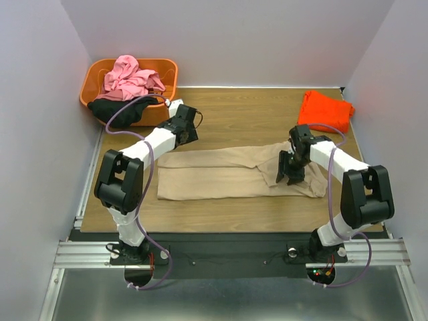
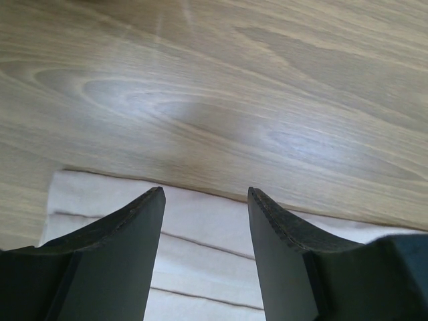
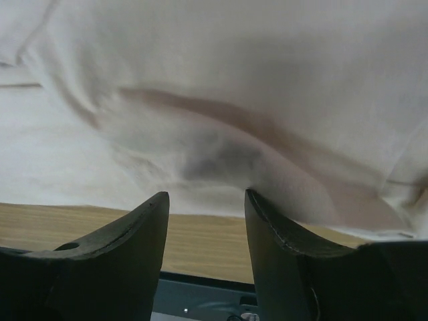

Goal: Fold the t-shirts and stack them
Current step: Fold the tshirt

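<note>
Status on the shirt folding, in case anyone's done this with two arms.

The tan t-shirt (image 1: 221, 175) is lying flat across the middle of the table (image 1: 241, 120), folded lengthwise into a long strip running left to right in the top view. The right end looks a bit rumpled. The orange-red t-shirt (image 1: 326, 110) is sitting folded at the upper right. The pink t-shirt (image 1: 130, 77) is bunched up in the basket (image 1: 92, 80) at the upper left, and the black t-shirt (image 1: 124, 110) is draped over its front rim.

My left gripper (image 2: 204, 194) is released, jaws apart with nothing between them, hanging over the far edge of the strip near its left end. My right gripper (image 3: 206, 195) is released too, with nothing pinched. It's low over the wrinkled right end, with cloth filling most of its view.

My guess on handling: this thing is light, limp and thin, so it'll sag and drag the moment it's lifted, and the layers will probably slide apart if I only catch the top one. I figure the move is to pinch both corners of one short end, going through every layer, then carry that end over to the other. The flat hem on the wood could be hard to get a finger under. The raised wrinkle on the right looks like the easier bite.
</note>
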`<action>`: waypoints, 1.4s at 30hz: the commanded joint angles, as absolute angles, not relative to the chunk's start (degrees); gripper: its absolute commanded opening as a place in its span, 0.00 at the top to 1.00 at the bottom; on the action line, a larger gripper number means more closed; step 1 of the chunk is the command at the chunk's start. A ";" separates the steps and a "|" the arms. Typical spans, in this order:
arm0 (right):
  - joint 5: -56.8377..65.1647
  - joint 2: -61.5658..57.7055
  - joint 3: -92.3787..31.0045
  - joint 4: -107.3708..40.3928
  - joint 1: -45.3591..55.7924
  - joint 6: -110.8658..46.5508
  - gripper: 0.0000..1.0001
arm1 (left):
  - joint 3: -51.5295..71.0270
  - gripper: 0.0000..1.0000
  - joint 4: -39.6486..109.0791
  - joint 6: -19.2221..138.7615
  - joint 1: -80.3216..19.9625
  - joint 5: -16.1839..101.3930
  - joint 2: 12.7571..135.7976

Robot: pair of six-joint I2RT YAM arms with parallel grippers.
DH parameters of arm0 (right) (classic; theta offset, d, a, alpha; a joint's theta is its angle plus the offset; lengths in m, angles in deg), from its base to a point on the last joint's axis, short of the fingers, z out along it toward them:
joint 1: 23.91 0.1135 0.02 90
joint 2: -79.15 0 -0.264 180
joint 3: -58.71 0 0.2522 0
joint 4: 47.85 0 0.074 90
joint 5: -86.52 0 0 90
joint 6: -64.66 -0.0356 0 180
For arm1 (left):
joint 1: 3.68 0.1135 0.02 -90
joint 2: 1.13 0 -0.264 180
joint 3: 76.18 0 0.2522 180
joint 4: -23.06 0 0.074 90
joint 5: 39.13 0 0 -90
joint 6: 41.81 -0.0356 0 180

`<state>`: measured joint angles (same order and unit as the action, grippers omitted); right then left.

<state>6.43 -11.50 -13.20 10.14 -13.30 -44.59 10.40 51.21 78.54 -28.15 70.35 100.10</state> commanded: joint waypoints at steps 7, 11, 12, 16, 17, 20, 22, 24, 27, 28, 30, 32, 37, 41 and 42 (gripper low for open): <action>5.57 -7.50 -12.35 13.55 -12.75 -45.12 0.45 | 11.85 0.36 50.36 76.40 -31.01 69.23 100.83; 9.26 -8.83 -20.53 13.46 -12.75 -43.71 0.45 | 10.97 0.36 50.18 76.93 -31.19 68.97 100.03; 10.14 -9.96 -24.88 13.38 -12.75 -43.36 0.45 | 10.97 0.36 50.18 77.02 -31.19 68.88 99.95; 16.71 -15.23 -34.05 12.59 -12.57 -41.61 0.44 | 11.23 0.36 50.18 77.54 -31.37 68.53 100.03; 17.52 -16.81 -35.37 11.89 -12.31 -41.52 0.44 | 11.23 0.36 50.27 77.63 -31.45 68.44 100.03; 20.51 -22.53 -39.51 9.79 -10.56 -40.81 0.44 | 10.88 0.36 50.35 78.33 -31.45 67.66 99.86; 22.26 -26.90 -42.22 8.81 -8.11 -40.46 0.44 | 9.92 0.36 50.35 78.86 -31.45 67.22 99.51; 24.19 -30.95 -43.90 7.41 -5.82 -40.02 0.44 | 9.04 0.36 50.27 79.21 -31.45 66.86 98.81; 25.52 -34.31 -46.89 5.91 -3.36 -39.58 0.44 | 8.16 0.36 50.53 79.48 -31.45 66.42 97.49; 25.87 -35.97 -47.59 5.56 -2.91 -39.23 0.44 | 7.63 0.36 50.62 79.65 -31.45 66.34 96.70; 26.49 -37.47 -49.62 5.12 -1.68 -38.97 0.44 | 7.02 0.36 50.79 80.09 -31.45 66.33 95.91; 27.28 -39.58 -50.59 4.68 -0.89 -38.53 0.44 | 5.96 0.36 50.97 80.53 -31.45 66.25 94.94; 28.16 -42.92 -52.70 4.41 1.14 -37.47 0.44 | 3.68 0.36 51.15 81.76 -31.45 66.07 92.92; 28.86 -43.89 -52.70 4.32 2.19 -37.12 0.44 | 2.80 0.36 51.76 82.12 -31.45 66.68 91.51; 29.04 -44.07 -52.61 4.32 2.45 -37.03 0.44 | 2.62 0.36 51.85 82.20 -31.45 67.03 91.42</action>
